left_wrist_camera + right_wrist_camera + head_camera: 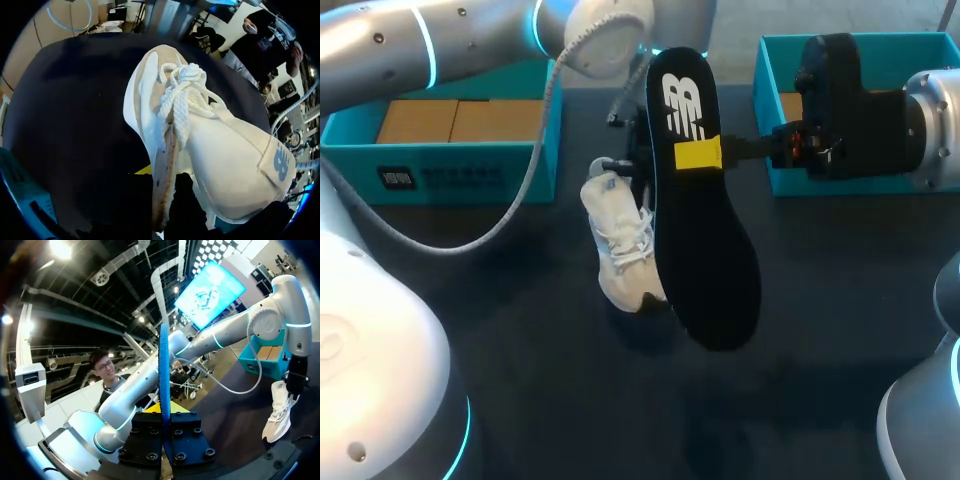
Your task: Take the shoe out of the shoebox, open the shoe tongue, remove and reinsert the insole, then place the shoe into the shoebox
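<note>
Head view has the right gripper (705,155) reaching in from three o'clock, its fingers clamped flat on the black insole (705,260) toward the narrower heel end, holding it up in the air. At nine o'clock of the insole, the left gripper (618,168) pinches the side edge of the opening of the white shoe (620,250), which hangs toe-down onto the table (520,330). The insole looks light, thin and floppy, so I'd feed it toe-first, and the shoe's soft upper will fold, so its stiffer opening edge seems the sound place to grip.
</note>
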`<state>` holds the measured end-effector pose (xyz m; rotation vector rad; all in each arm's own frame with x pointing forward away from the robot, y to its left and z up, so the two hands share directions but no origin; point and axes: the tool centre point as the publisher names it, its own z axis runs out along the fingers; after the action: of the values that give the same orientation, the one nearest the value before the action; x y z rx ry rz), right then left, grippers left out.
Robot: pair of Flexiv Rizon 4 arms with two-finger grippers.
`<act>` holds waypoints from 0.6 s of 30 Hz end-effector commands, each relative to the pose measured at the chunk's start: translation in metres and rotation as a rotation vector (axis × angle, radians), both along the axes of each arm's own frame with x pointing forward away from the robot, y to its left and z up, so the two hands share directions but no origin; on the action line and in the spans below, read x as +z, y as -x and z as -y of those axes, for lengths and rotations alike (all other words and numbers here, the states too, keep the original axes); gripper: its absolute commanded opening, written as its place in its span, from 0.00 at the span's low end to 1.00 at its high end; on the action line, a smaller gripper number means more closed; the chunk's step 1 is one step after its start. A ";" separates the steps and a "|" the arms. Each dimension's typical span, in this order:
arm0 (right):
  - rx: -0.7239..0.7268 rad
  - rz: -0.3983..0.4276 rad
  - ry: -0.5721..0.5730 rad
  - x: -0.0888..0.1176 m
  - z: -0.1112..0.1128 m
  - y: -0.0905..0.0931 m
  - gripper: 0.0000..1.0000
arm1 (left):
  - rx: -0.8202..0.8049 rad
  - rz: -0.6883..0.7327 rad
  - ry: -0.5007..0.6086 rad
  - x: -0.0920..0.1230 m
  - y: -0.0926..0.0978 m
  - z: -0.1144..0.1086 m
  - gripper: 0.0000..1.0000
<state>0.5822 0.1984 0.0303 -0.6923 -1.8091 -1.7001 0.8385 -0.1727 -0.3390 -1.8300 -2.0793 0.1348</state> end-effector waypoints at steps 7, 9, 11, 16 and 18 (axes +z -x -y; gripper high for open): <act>-0.002 -0.002 0.002 0.000 -0.002 0.000 0.00 | -0.088 0.043 0.003 -0.003 0.000 0.017 0.00; -0.002 -0.002 0.002 0.000 -0.002 0.000 0.00 | -0.088 0.043 0.003 -0.003 0.000 0.017 0.00; -0.002 -0.002 0.002 0.000 -0.002 0.000 0.00 | -0.088 0.043 0.003 -0.003 0.000 0.017 0.00; -0.002 -0.002 0.002 0.000 -0.002 0.000 0.00 | -0.088 0.043 0.003 -0.003 0.000 0.017 0.00; -0.002 -0.002 0.002 0.000 -0.002 0.000 0.00 | -0.088 0.043 0.003 -0.003 0.000 0.017 0.00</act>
<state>0.5821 0.1984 0.0304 -0.6922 -1.8090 -1.7001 0.8383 -0.1907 -0.3434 -1.9355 -2.0232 0.0771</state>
